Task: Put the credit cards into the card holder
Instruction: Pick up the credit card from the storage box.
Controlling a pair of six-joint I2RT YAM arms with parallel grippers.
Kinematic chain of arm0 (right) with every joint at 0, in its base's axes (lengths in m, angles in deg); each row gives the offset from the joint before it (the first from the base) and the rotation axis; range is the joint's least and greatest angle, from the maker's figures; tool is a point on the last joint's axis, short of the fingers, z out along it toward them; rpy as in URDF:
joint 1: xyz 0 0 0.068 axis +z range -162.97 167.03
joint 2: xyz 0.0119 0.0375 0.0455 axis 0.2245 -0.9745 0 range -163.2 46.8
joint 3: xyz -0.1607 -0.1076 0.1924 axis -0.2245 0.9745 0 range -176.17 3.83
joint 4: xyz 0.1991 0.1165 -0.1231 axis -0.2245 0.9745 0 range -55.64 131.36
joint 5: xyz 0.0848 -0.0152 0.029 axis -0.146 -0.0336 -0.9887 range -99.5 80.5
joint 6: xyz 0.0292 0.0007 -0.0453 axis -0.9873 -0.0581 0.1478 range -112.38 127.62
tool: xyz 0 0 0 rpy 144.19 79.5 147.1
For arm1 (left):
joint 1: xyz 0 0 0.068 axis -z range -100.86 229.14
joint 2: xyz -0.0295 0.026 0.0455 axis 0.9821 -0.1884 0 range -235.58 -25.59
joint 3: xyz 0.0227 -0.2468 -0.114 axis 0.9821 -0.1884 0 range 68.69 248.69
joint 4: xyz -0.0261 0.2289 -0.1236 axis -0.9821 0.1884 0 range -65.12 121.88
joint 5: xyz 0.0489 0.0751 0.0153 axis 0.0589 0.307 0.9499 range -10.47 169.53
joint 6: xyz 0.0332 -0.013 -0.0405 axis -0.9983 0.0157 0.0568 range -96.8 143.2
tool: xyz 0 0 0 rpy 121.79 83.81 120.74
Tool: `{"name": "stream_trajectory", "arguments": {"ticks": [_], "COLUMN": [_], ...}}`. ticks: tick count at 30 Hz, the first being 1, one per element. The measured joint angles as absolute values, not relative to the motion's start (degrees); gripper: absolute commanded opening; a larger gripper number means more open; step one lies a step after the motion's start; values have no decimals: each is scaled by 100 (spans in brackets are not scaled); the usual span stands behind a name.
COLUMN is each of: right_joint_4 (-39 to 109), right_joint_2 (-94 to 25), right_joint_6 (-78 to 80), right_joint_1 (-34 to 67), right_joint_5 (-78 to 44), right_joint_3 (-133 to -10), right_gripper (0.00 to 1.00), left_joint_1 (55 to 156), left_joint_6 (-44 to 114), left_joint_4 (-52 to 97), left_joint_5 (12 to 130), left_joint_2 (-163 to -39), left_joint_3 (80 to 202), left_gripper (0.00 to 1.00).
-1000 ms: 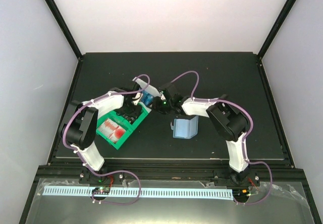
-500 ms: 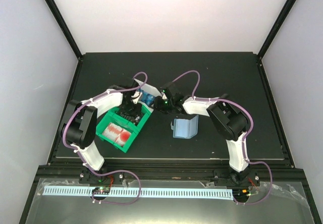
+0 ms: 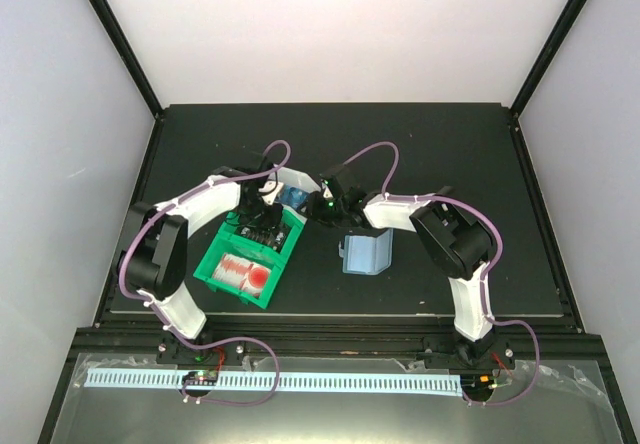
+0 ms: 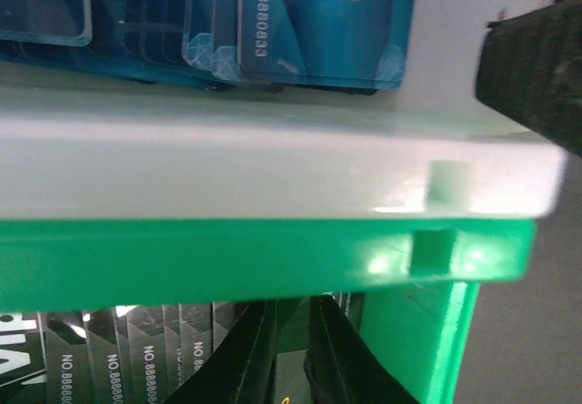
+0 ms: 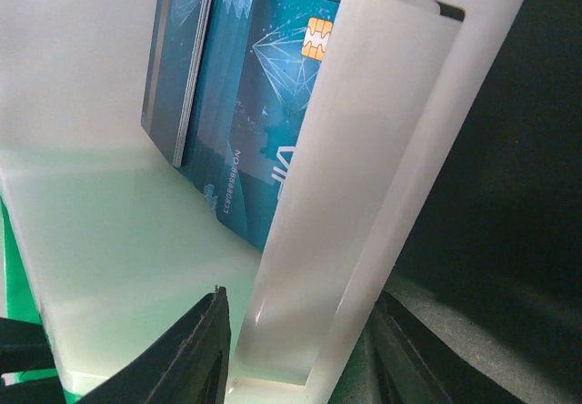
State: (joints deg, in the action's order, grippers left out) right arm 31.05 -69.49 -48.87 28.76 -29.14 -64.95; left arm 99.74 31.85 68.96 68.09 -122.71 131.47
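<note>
Reaching down into the green bin (image 4: 227, 258), my left gripper (image 4: 291, 372) shows its fingers (image 4: 244, 358) drawn narrow, with only a slim gap between them. Their tips show just below the green rim in the wrist view, but I cannot tell whether a card is pinched. Just left of the fingers, the black cards (image 4: 109, 363) stand upright in a row inside that bin. Ahead of the gripper is the green rim, and directly against it the wall of the white bin (image 4: 227, 163), with the blue cards (image 4: 318, 22) standing beyond. My right gripper (image 5: 300, 368) straddles another wall of the white bin, half wide, one finger against each face. Behind my left gripper, toward its arm's base, the red-and-white cards (image 3: 245, 272) lie in the green bin. The card holder (image 3: 365, 254) lies on the table (image 3: 450, 144), apart from both bins, on the near side of my right gripper.
</note>
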Motion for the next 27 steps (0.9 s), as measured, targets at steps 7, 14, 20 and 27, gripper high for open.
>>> {"name": "stream_trajectory", "arguments": {"ticks": [7,14,20,27], "right_joint_4": [2986,2952,2960,2962], "right_joint_2": [-6908,-6881,-6853,-6853], "right_joint_6": [-4955,-4979,-4979,-4979], "right_joint_1": [2876,2878,2885,2887], "right_joint_5": [-2916,-2918,-2920,-2918], "right_joint_3": [-6394,-6350,-6326,-6326], "right_gripper": [43,43,43,43], "left_joint_1": [9976,9978,9978,9978], "left_joint_6": [3257,3425,3539,3541], "left_joint_4": [6900,6819,6804,6787], "left_joint_5": [6347,5759,5589,5626], "left_joint_2": [-12087,-12039,-12039,-12041], "left_joint_3": [13147,13112,12975,12863], "left_gripper": [16,23,25,23]}}
